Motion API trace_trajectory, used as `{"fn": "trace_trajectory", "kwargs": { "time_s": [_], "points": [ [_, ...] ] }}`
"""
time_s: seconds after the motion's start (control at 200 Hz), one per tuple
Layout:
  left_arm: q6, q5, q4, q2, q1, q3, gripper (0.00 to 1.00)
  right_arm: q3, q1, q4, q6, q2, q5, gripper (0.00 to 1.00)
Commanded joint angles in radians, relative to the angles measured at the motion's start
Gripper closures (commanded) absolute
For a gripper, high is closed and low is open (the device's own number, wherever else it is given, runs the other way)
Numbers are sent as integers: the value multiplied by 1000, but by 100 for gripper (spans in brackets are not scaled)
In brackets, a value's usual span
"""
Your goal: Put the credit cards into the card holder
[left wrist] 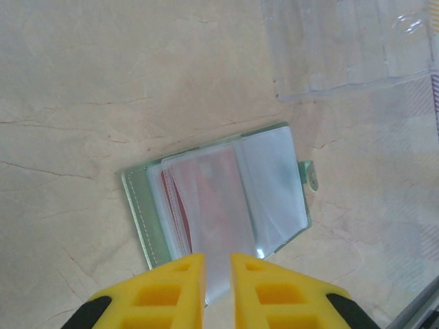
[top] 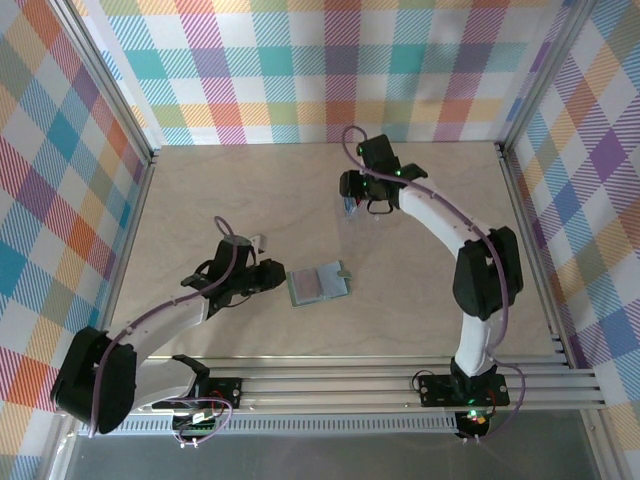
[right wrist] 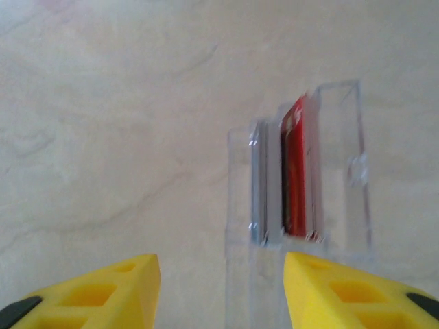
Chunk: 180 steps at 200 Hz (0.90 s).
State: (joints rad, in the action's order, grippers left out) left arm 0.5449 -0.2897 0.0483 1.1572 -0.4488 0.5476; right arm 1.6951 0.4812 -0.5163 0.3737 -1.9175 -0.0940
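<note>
Plaid walls box in a pale table (top: 200, 200), and much of what matters is hard for me to read. The clear tray (right wrist: 302, 171) beyond the wallet (top: 317, 284) nearly vanishes against the board. From above, the right arm covers only its far end. In the left wrist view, the frame's top and right edges cut it off. A red card (right wrist: 296, 178) stands on edge in one tray slot. Something greyish sits in the next slot, too blurred for me to name. The wallet lies open, its milky sleeves up. Another red card (left wrist: 206, 199) shows dimly through them, and I can't count what else is inside. Its near corner is hidden behind the left fingers (left wrist: 171, 288).

Bare board surrounds the wallet on every side. The tray sits apart from it, not touching. The widest free space is left of and beyond the wallet.

The left gripper (left wrist: 217, 264) hovers at the wallet's near edge with its jaws only a slit apart. I see nothing pinched, and I can't tell whether the tips touch the sleeve. The right gripper (right wrist: 219, 264) is half open and empty, just short of the tray.
</note>
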Motion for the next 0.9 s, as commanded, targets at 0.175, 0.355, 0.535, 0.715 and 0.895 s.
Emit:
{"fn": "trace_trajectory", "kwargs": {
  "time_s": [0.175,0.355,0.535,0.715,0.895],
  "points": [
    [-23,-11,-70,-58,10,-52,79,375,-42,-281,-157,-284,8,48],
    [-22,-9,-111,-102,9,-82,73,469,-66,-338,-176,-354,-13,48],
    [-20,19,-126,-153,9,-105,68,509,-71,-384,-185,-388,-3,48],
    [-19,52,-120,-168,9,-112,65,511,-72,-393,-198,-392,0,48],
    [-17,52,-122,-162,9,-112,65,570,-72,-435,-199,-444,31,49]
  ]
}}
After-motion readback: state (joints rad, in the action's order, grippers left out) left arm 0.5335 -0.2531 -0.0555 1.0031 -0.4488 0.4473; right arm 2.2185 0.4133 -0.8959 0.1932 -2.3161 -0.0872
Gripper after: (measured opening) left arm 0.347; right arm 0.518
